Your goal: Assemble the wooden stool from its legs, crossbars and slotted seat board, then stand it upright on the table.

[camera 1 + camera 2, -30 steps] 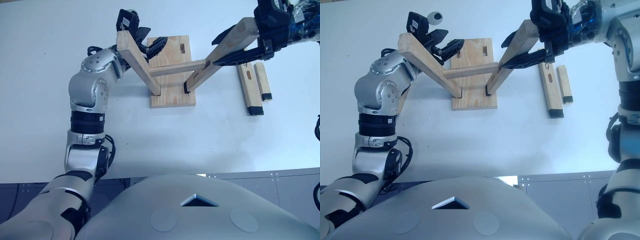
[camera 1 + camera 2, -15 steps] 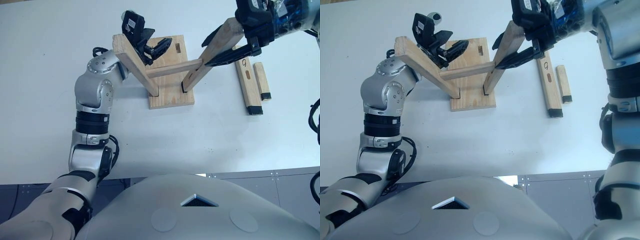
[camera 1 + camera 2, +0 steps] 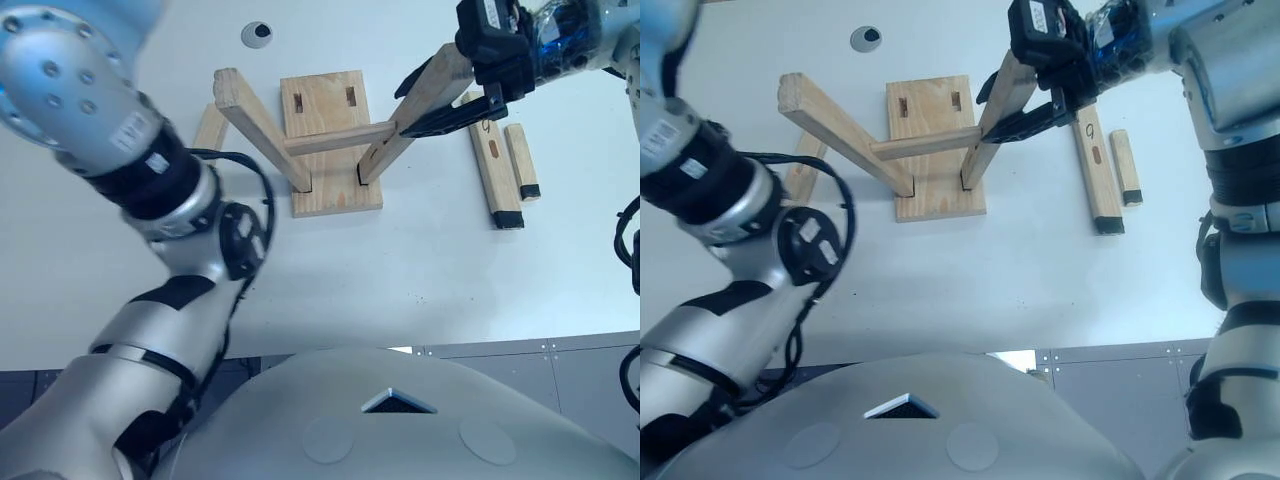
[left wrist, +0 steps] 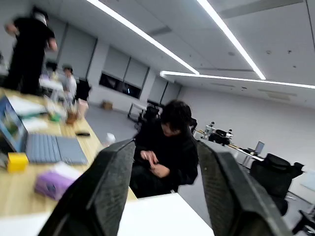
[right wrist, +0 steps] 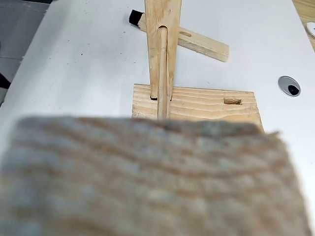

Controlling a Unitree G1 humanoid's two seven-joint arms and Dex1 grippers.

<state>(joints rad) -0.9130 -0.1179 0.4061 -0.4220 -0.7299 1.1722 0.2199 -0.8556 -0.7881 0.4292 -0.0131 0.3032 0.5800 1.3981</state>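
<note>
Evidently the left claw (image 4: 165, 147) has lifted off the left leg (image 3: 262, 130), spread, and we judge that leg seated in the seat board (image 3: 340, 195) on the surface (image 3: 400, 260), the right claw (image 3: 415, 105) still pinching the right leg (image 3: 385, 150).

The left pincer (image 4: 166, 148) stands in the foreground, its two dark fingers (image 4: 106, 191) spread apart; behind them lies what seems a white desk (image 4: 147, 219), with an office room beyond.
</note>
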